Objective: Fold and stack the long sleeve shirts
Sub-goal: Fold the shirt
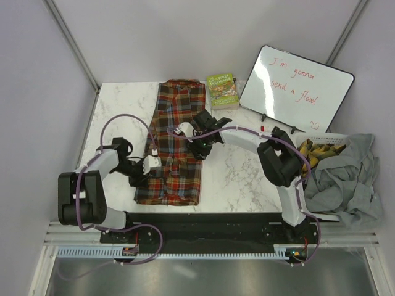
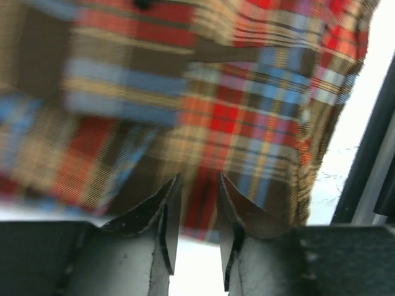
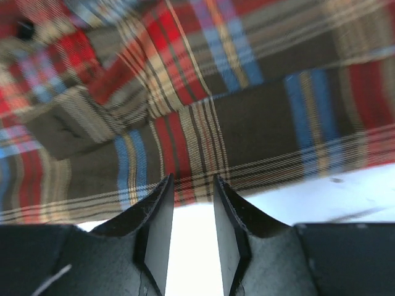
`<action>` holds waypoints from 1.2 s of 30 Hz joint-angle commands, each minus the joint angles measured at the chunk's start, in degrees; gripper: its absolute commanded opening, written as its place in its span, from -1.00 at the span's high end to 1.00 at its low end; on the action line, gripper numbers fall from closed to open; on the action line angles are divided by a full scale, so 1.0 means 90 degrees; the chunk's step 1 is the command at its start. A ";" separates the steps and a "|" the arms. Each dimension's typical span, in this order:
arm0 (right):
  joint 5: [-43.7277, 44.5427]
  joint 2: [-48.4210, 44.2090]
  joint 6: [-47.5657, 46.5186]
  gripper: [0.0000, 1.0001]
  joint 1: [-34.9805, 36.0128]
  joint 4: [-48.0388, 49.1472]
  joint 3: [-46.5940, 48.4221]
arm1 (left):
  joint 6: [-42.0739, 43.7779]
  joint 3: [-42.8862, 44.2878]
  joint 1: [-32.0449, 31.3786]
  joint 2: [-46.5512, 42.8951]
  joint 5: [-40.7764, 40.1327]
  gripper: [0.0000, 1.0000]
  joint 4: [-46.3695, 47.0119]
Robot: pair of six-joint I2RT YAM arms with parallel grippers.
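Observation:
A plaid long sleeve shirt (image 1: 176,142) in red-orange, brown and blue lies on the white marble table (image 1: 241,179), folded into a long narrow strip, collar at the far end. My left gripper (image 1: 147,165) is at the strip's left edge near the front. In the left wrist view it (image 2: 197,180) is open, with its tips at the plaid hem (image 2: 247,123) and nothing between them. My right gripper (image 1: 200,147) is at the strip's right edge. In the right wrist view it (image 3: 192,180) is open at the cloth's edge (image 3: 247,123), over bare table.
A heap of grey cloth (image 1: 345,172) hangs over a white basket (image 1: 327,137) at the right, with yellow-and-black cloth (image 1: 318,151) inside. A whiteboard (image 1: 296,89) leans at the back right. A green book (image 1: 222,90) lies beside the shirt's collar.

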 commanded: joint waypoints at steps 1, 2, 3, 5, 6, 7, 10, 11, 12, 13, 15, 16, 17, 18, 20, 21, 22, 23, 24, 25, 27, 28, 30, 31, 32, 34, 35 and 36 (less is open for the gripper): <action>-0.0063 0.0363 0.0181 0.23 -0.0028 -0.0008 -0.0009 | 0.0389 -0.0412 -0.0539 -0.0107 -0.0658 0.32 0.0486; 0.0005 0.0489 0.0123 0.23 -0.0028 -0.0018 0.0010 | 0.0329 -0.0529 -0.0791 -0.0097 -0.0707 0.34 0.0535; 0.0180 0.0539 0.0016 0.24 -0.0028 -0.0018 0.0030 | 0.0271 -0.0578 -0.0891 -0.0097 -0.0726 0.35 0.0642; 0.0308 0.0637 -0.0111 0.24 -0.0106 -0.0008 0.0059 | -0.0022 -0.0685 -0.1222 -0.0116 -0.0717 0.37 0.0740; 0.0425 0.0656 -0.0199 0.24 -0.0155 -0.0008 0.0079 | -0.0158 -0.0715 -0.1349 -0.0145 -0.0717 0.37 0.0818; 0.0445 0.0685 -0.0238 0.24 -0.0213 -0.0027 0.0137 | -0.0411 -0.0735 -0.1621 -0.0204 -0.0678 0.37 0.0828; 0.0310 0.0560 -0.0326 0.21 -0.0370 -0.0203 0.0322 | -0.0880 -0.0755 -0.1906 -0.0370 -0.0522 0.38 0.0877; 0.0222 0.0462 -0.0356 0.16 -0.0389 -0.0271 0.0342 | -0.1047 -0.0590 -0.1897 -0.0467 -0.0444 0.35 0.0877; 0.0114 0.0335 -0.0385 0.14 -0.0390 -0.0368 0.0333 | -0.1203 -0.0463 -0.1859 -0.0497 -0.0405 0.31 0.0848; -0.0138 0.0025 -0.0414 0.12 -0.0380 -0.0398 0.0313 | -0.1350 -0.0326 -0.1791 -0.0565 -0.0308 0.23 0.0597; -0.0325 -0.0347 -0.0415 0.01 -0.0370 -0.0418 0.0255 | -0.1254 0.0152 -0.1460 -0.0897 0.0345 -0.03 0.0177; -0.0394 -0.0784 -0.0434 -0.04 -0.0360 -0.0360 0.0148 | -0.1215 0.0289 -0.1381 -0.1072 0.0541 -0.12 -0.0058; -0.0375 -0.1021 -0.0434 -0.14 -0.0351 -0.0137 0.0060 | -0.1205 0.0552 -0.1302 -0.1354 0.0862 -0.22 -0.0195; -0.0327 -0.1275 -0.0444 -0.20 -0.0351 0.0029 -0.0066 | -0.1040 0.0680 -0.1166 -0.1531 0.1010 -0.26 -0.0323; -0.0142 -0.2095 -0.0599 -0.42 -0.0322 0.0642 -0.0486 | -0.1048 0.1051 -0.1029 -0.1843 0.1419 -0.37 -0.0480; -0.0121 -0.2349 -0.0658 -0.59 -0.0312 0.0868 -0.0642 | -0.1068 0.1149 -0.0970 -0.2174 0.1528 -0.42 -0.0480; -0.0150 -0.2777 -0.0678 -0.83 -0.0312 0.1112 -0.0905 | -0.1029 0.1295 -0.0970 -0.2303 0.1636 -0.48 -0.0470; -0.0460 -0.2926 -0.0688 -0.96 -0.0312 0.1482 -0.0995 | -0.0942 0.1325 -0.0979 -0.2449 0.1956 -0.61 -0.0499; -0.0598 -0.3044 -0.0717 -0.96 -0.0302 0.1660 -0.1082 | -0.0670 0.1306 -0.0979 -0.2711 0.2172 -0.80 -0.0500; -0.0716 -0.3199 -0.0679 -0.96 -0.0273 0.1749 -0.1151 | -0.0532 0.1151 -0.0979 -0.2878 0.2580 -0.84 -0.0500; -0.1318 -0.3289 -0.0852 -0.96 -0.0263 0.1633 -0.1132 | -0.0104 0.0926 -0.0989 -0.3249 0.2895 -0.95 -0.0470; -0.1641 -0.3318 -0.1241 -0.96 -0.0224 0.1381 -0.1142 | 0.0131 0.0693 -0.0989 -0.3377 0.2771 -0.99 -0.0528; -0.1306 -0.3347 -0.2520 -0.96 0.0087 0.0483 -0.1471 | 0.1830 0.0351 -0.0989 -0.3611 0.2391 -0.98 -0.1152; -0.1032 -0.3405 -0.2891 -0.96 0.0447 0.0277 -0.1764 | 0.2277 -0.0067 -0.0970 -0.3642 0.1857 -0.93 -0.1270; -0.0904 -0.3503 -0.3611 -0.96 0.0547 0.0265 -0.2115 | 0.2533 -0.0254 -0.0825 -0.3652 0.1697 -0.93 -0.1232; -0.0728 -0.3951 -0.4347 -0.96 0.0839 0.0614 -0.3413 | 0.3108 -0.0490 -0.0629 -0.3351 0.1424 -0.87 -0.1630; -0.0620 -0.4079 -0.4592 -0.95 0.0976 0.0772 -0.3794 | 0.3537 -0.0520 -0.0454 -0.3194 0.1335 -0.84 -0.1806; -0.0513 -0.4244 -0.5000 -0.90 0.1113 0.0899 -0.4378 | 0.3484 -0.0501 -0.0433 -0.3038 0.1266 -0.81 -0.1847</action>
